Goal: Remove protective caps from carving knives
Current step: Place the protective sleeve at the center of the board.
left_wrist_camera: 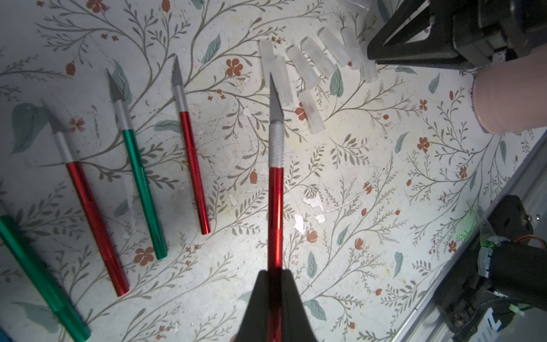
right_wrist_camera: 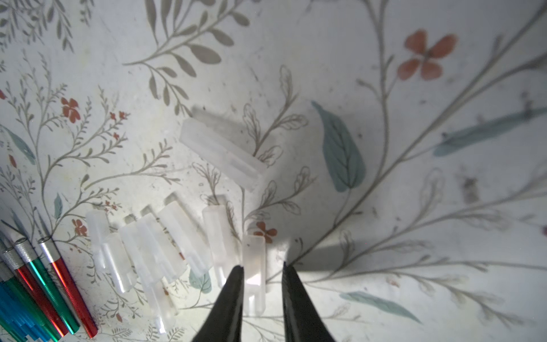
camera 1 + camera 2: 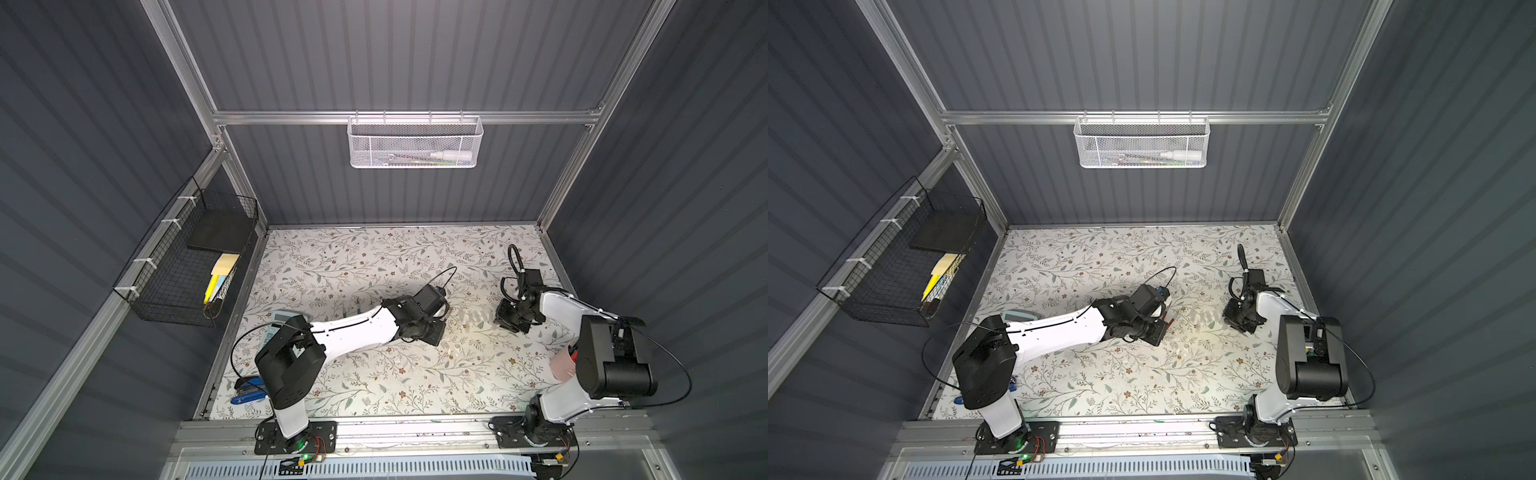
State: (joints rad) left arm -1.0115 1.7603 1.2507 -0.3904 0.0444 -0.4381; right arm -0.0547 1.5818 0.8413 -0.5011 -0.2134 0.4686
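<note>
Two of a kind: left arm (image 3: 353, 328) and right arm (image 3: 557, 307), glossy white shells over the long links, boxy matte-black housings at the joints. Black base plates (image 3: 324, 436) fixed with silver screws; green light (image 3: 300, 445) glowing at the left base, red and black wires (image 3: 319, 445) just beside it. Thin black cables (image 3: 446, 272) looping off the wrists, bound with white zip ties (image 3: 520, 271). Left tool (image 1: 275, 274) and right tool (image 2: 261, 266): plain black fingers tapering to narrow tips.
</note>
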